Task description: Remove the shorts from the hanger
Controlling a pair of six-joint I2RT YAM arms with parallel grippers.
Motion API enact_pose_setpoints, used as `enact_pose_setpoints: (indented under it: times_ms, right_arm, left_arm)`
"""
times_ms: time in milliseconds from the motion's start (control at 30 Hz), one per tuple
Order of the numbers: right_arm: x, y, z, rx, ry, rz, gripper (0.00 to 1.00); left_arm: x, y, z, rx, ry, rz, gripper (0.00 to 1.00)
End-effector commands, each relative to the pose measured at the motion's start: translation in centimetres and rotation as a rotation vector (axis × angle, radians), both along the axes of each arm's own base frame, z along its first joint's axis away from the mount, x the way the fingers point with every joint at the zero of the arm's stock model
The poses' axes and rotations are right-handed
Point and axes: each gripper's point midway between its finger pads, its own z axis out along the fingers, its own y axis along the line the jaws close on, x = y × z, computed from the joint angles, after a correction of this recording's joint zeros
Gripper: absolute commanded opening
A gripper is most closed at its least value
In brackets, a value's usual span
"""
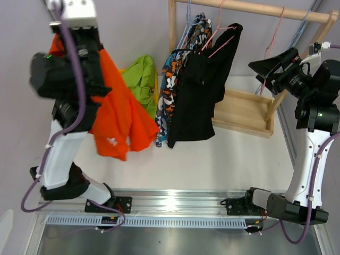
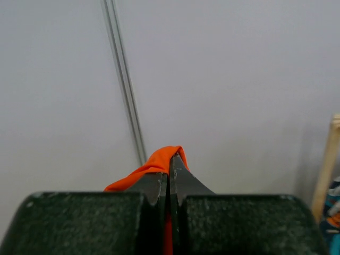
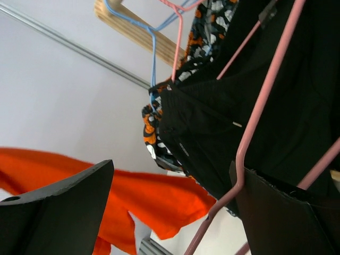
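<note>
My left gripper (image 2: 170, 169) is shut on a fold of the orange-red shorts (image 2: 159, 162), high at the left. That pair (image 1: 119, 119) hangs free below the raised left arm (image 1: 74, 69), off any hanger. The black shorts (image 1: 204, 90) hang on a pink hanger (image 1: 222, 36) on the wooden rack (image 1: 255, 8), with a blotch-patterned pair (image 1: 171, 79) right beside them. The lime green shorts (image 1: 141, 78) lie on the table behind. My right gripper (image 1: 263, 74) stands open to the right of the black shorts (image 3: 255, 79); the pink hanger's wire (image 3: 249, 133) runs close by its right finger (image 3: 281, 212).
An empty pink hanger (image 1: 276, 29) and a blue one (image 1: 304, 21) hang at the rack's right end. The rack's wooden base tray (image 1: 244, 111) sits on the white table (image 1: 223, 159). A metal rail (image 1: 175, 204) carries both arm bases at the near edge.
</note>
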Motion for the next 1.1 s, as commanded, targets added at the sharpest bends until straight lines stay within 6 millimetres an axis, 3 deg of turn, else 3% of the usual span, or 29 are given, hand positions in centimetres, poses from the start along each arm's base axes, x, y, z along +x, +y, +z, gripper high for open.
enact_pose_setpoints:
  times_ms: [0, 67, 100, 133, 200, 233, 267, 333, 367, 433, 467, 533, 600, 667, 733, 800, 833, 900, 933, 967, 1000, 1033, 1067]
  right_arm:
    - [-1.4, 0.5, 0.1, -0.034, -0.042, 0.028, 1.0]
    - [-1.1, 0.7, -1.2, -0.032, -0.02, 0.041, 0.99]
    - [-1.0, 0.9, -1.6, -0.037, -0.01, 0.042, 0.99]
    - [-0.9, 1.1, -2.0, -0.044, -0.004, 0.049, 1.0]
    - [-0.9, 2.0, -2.6, -0.068, 0.003, 0.074, 0.99]
    - [-0.6, 2.1, -2.9, -0.076, 0.008, 0.073, 0.99]
    - [-0.8, 2.4, -3.0, -0.083, 0.012, 0.081, 1.0]
    - [-0.5, 2.5, -3.3, -0.1, 0.013, 0.074, 0.99]
    - [-0.3, 2.5, -3.6, -0.101, 0.021, 0.075, 0.99]
    - [-0.1, 2.6, -3.9, -0.108, 0.025, 0.076, 0.99]
    - [0.3, 2.5, -4.3, -0.11, 0.034, 0.069, 0.99]
    - [0.5, 2.6, -4.7, -0.11, 0.041, 0.068, 0.99]
    - [0.8, 3.0, -5.1, -0.109, 0.042, 0.074, 1.0]
    - [1.0, 3.3, -5.2, -0.113, 0.039, 0.079, 0.99]
    - [0.8, 4.0, -4.7, -0.123, 0.025, 0.094, 1.0]
    - [0.8, 4.2, -4.3, -0.137, 0.015, 0.089, 1.0]
    - [0.5, 4.7, -3.5, -0.141, -0.011, 0.102, 0.99]
    - [0.8, 4.9, -2.5, -0.129, -0.041, 0.104, 0.99]
    - [0.7, 5.7, -1.8, -0.117, -0.064, 0.133, 0.99]
    - [0.8, 6.6, -0.6, -0.101, -0.117, 0.161, 1.0]
    - [1.4, 7.0, -0.4, -0.069, -0.108, 0.175, 0.99]
    - [1.7, 7.2, 0.5, -0.058, -0.132, 0.18, 0.99]
    - [2.1, 7.6, 1.4, -0.051, -0.167, 0.187, 0.99]
  left_arm:
    - [5.4, -1.7, -1.4, 0.1, 0.029, -0.02, 0.02]
    - [8.7, 0.8, -2.2, 0.058, 0.036, 0.037, 0.01]
    - [10.4, 3.0, -3.1, -0.004, 0.051, 0.056, 0.01]
    - [13.6, 2.7, -4.7, -0.003, 0.086, 0.043, 0.02]
    - [16.4, 3.5, -5.3, -0.025, 0.07, 0.024, 0.02]
    - [18.0, 5.0, -5.7, -0.051, 0.057, 0.045, 0.01]
    - [20.9, 4.3, -7.6, -0.04, 0.087, 0.014, 0.01]
    - [23.8, 5.4, -9.4, -0.1, 0.089, -0.006, 0.01]
    - [26.4, 5.1, -11.8, -0.114, 0.128, -0.028, 0.0]
    - [29.2, 3.8, -14.2, -0.139, 0.164, -0.135, 0.01]
    - [31.6, 2.7, -17.1, -0.129, 0.215, -0.172, 0.01]
    - [33.8, 0.1, -20.1, -0.107, 0.267, -0.274, 0.08]
    - [36.3, -1.5, -24.9, -0.118, 0.354, -0.321, 0.4]
    - [37.4, -2.3, -27.9, -0.13, 0.415, -0.352, 0.99]
    - [37.6, -2.6, -29.6, -0.134, 0.463, -0.358, 0.99]
    - [36.8, -1.9, -29.0, -0.143, 0.471, -0.334, 1.0]
    - [35.1, -1.6, -26.7, -0.143, 0.446, -0.335, 0.99]
    - [33.1, -1.5, -25.5, -0.18, 0.447, -0.344, 0.99]
    - [30.4, -1.3, -21.8, -0.183, 0.392, -0.359, 0.99]
    - [29.6, -1.3, -23.4, -0.191, 0.438, -0.361, 0.99]
    - [28.2, -1.3, -22.4, -0.204, 0.425, -0.372, 0.99]
    - [24.7, -0.9, -18.8, -0.207, 0.358, -0.383, 0.99]
    - [24.4, -0.9, -22.9, -0.212, 0.447, -0.374, 0.99]
